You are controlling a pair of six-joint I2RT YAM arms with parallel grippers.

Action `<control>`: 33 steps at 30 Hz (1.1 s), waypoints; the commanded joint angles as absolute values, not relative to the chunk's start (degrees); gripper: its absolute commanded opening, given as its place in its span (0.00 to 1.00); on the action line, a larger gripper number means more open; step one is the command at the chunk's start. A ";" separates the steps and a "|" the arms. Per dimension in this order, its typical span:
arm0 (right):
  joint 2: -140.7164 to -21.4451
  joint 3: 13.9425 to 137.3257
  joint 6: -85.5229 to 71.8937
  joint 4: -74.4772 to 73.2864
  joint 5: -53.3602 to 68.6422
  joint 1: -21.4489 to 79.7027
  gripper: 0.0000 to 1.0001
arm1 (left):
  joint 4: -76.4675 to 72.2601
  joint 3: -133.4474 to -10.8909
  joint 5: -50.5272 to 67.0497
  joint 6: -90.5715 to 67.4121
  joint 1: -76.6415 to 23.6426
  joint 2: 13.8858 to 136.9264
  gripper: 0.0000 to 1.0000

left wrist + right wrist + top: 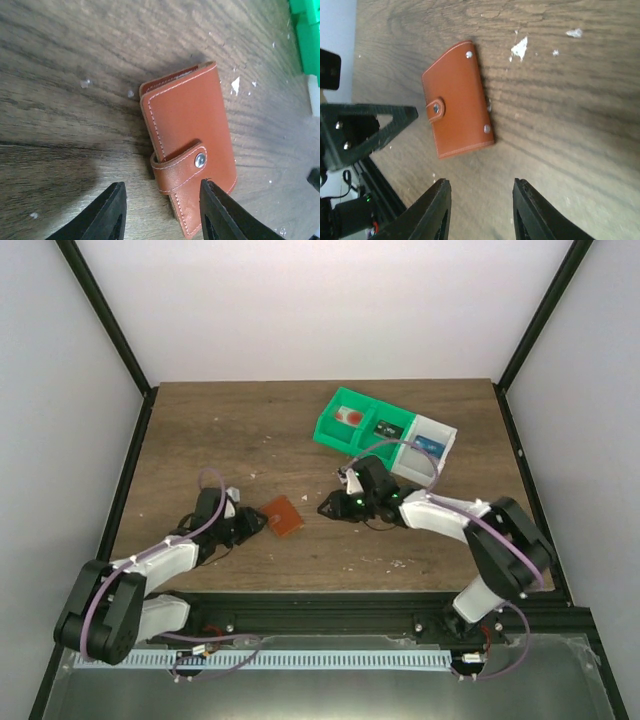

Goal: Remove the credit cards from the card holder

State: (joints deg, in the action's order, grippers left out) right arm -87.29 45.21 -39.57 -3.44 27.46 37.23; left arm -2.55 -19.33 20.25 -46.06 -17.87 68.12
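Between my two grippers: the card holder [282, 516] lies flat on the wooden table [200, 430], its reddish-brown outer face up.
Card holder, condition: folded shut, with its strap [177, 167] wrapped over the front and fastened by a metal stud [200, 160]; white stitching runs along the edges.
My left gripper [246, 525]: low over the wood on the holder's left side, jaws partway apart, with nothing clamped between them.
Left wrist view: the holder sits just past my fingertips; one finger [220, 215] overlaps the holder's near corner in this view, and I cannot tell whether it touches the leather.
My right gripper [328, 508]: low on the holder's right side, pointing toward it, jaws partway apart and gripping nothing.
Right wrist view: the holder lies ahead of my fingertips with bare wood between us, so we are clearly apart.
Tray [330, 433]: a green-and-white row of compartments at the back of the table, right of centre, behind my right gripper and well apart from the holder; its contents are too small to name.
Table surface: pale specks [519, 48] are scattered over the grain.
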 commanded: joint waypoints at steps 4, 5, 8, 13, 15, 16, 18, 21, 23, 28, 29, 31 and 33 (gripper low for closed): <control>-101.74 56.62 -36.26 1.12 29.51 40.56 0.36 | -9.14 -19.56 27.62 -43.91 -17.59 74.14 0.38; -103.43 57.87 -35.74 0.99 29.79 40.67 0.36 | -8.91 -19.97 27.54 -43.67 -17.58 74.79 0.38; -107.59 61.39 -34.38 0.09 29.92 40.78 0.36 | -7.90 -21.16 26.51 -42.54 -17.58 76.21 0.33; -112.46 64.26 -32.65 -0.56 31.14 40.78 0.35 | -7.95 -22.21 26.64 -42.15 -17.59 78.39 0.32; -113.44 64.82 -32.25 -0.38 32.61 40.93 0.34 | -7.99 -22.46 26.74 -42.02 -17.60 78.96 0.32; -113.79 65.04 -31.98 -0.38 33.05 41.07 0.33 | -8.12 -22.42 26.91 -42.00 -17.63 79.05 0.32; -114.56 65.46 -31.52 -0.72 33.45 41.50 0.33 | -8.40 -22.28 27.02 -41.89 -17.58 79.34 0.31; -115.65 65.83 -31.15 -0.97 34.05 42.11 0.32 | -8.61 -22.28 27.30 -41.92 -17.63 79.85 0.31; -116.05 65.75 -31.13 -0.94 34.30 42.55 0.31 | -8.86 -22.18 27.65 -41.86 -17.59 80.11 0.30; -114.96 64.46 -31.75 0.24 35.04 42.81 0.17 | -9.41 -21.95 28.41 -42.13 -17.59 79.99 0.30; -114.23 64.04 -31.95 0.40 34.47 42.80 0.12 | -9.30 -21.90 28.40 -42.10 -17.65 79.86 0.30; -112.83 63.29 -32.31 0.17 33.20 42.81 0.02 | -8.87 -22.04 28.59 -42.27 -17.59 79.52 0.30; -111.27 62.39 -32.70 0.08 32.97 42.80 0.01 | -8.13 -22.24 28.83 -42.48 -17.64 78.90 0.32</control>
State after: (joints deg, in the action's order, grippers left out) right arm -114.56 63.55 -32.53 -0.32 32.91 41.98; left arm -8.32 -21.63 27.46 -43.03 -17.61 79.55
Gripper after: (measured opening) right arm 0.027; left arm 0.308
